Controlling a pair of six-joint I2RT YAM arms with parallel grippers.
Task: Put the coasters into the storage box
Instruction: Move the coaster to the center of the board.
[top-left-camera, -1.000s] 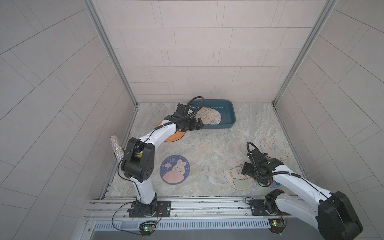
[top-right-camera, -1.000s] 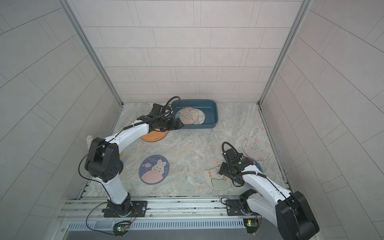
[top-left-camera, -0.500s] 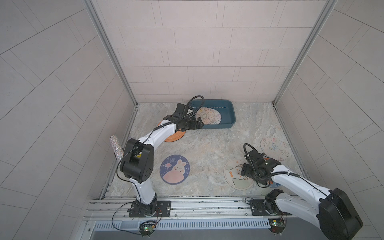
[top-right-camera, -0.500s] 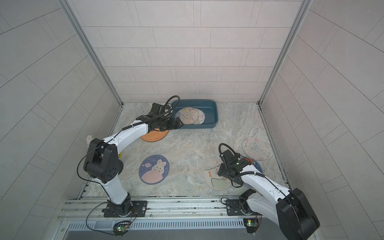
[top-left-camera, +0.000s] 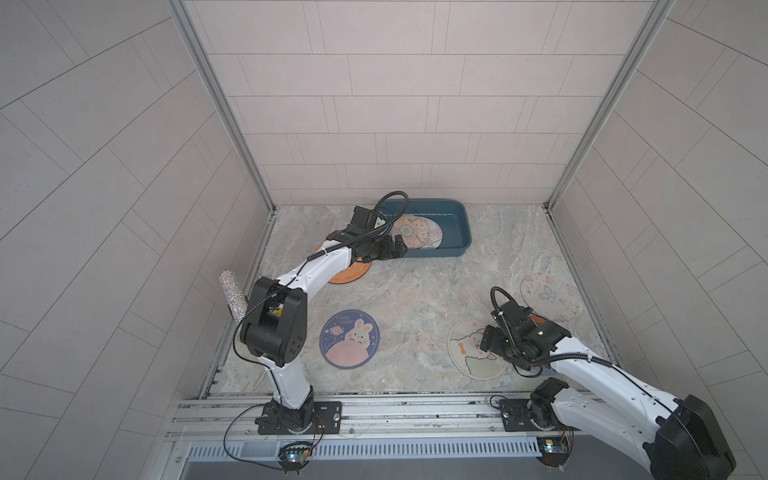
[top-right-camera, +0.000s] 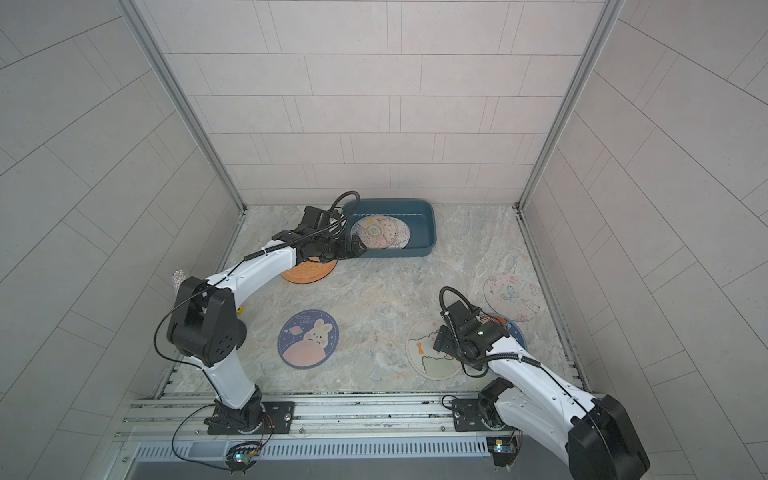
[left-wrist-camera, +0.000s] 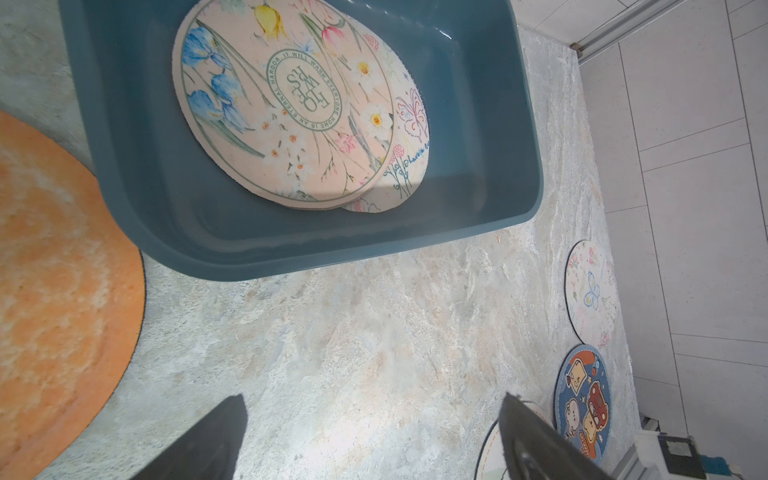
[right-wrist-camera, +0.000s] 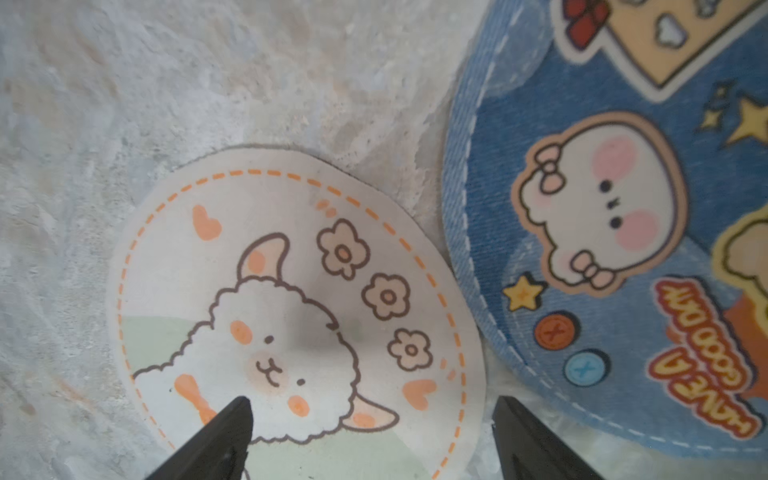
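Observation:
The teal storage box (top-left-camera: 464, 226) stands at the back with a floral coaster (left-wrist-camera: 286, 108) lying on a second one (left-wrist-camera: 409, 137). My left gripper (left-wrist-camera: 374, 399) is open and empty over bare floor by the box's near wall, beside the orange coaster (top-left-camera: 349, 272). My right gripper (right-wrist-camera: 372, 401) is open low over the sheep coaster (right-wrist-camera: 291, 311), one finger above it, the other above the gap to the blue bear coaster (right-wrist-camera: 623, 208). A navy bunny coaster (top-left-camera: 350, 338) and a pale butterfly coaster (top-left-camera: 548, 295) lie flat on the floor.
Tiled walls close in the floor on three sides. A metal rail (top-left-camera: 374, 411) with both arm bases runs along the front. A glittery cylinder (top-left-camera: 232, 295) sticks up at the left wall.
My right gripper has shifted a little to the left over the sheep coaster. The left arm has stayed where it was.

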